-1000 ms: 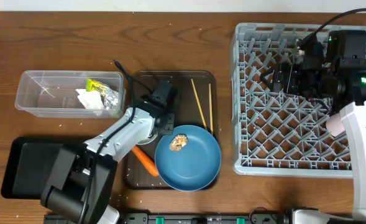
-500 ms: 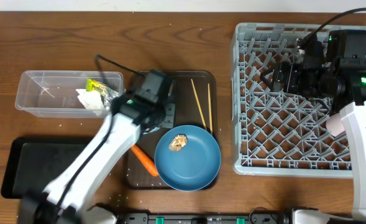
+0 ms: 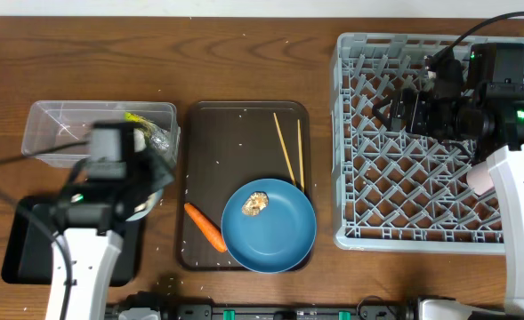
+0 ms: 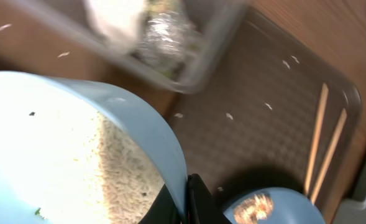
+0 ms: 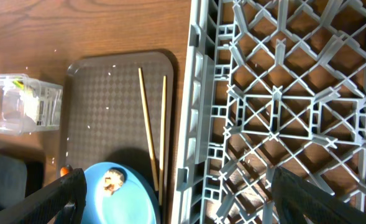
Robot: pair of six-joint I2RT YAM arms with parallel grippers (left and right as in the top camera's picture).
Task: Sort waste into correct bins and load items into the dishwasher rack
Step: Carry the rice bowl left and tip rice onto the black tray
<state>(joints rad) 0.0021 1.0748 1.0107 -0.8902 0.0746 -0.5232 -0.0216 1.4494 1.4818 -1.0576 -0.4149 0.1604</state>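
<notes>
Left jaws pinch rim of pale blue bowl (image 4: 77, 149), rice (image 4: 114, 168) inside, at 9 o'clock of brown serving tray (image 3: 235, 151), beside black tray (image 3: 17, 253). Right jaws wide over rack (image 3: 377, 178), worktop's 3 o'clock.

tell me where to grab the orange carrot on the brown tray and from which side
Take the orange carrot across its middle, coming straight down from above, jaws set crosswise to its diagonal length. It lies flat on the brown serving tray, so its top and sides are open. Its lower-right tip is close to the large round blue plate; stay toward the upper-left.
</notes>
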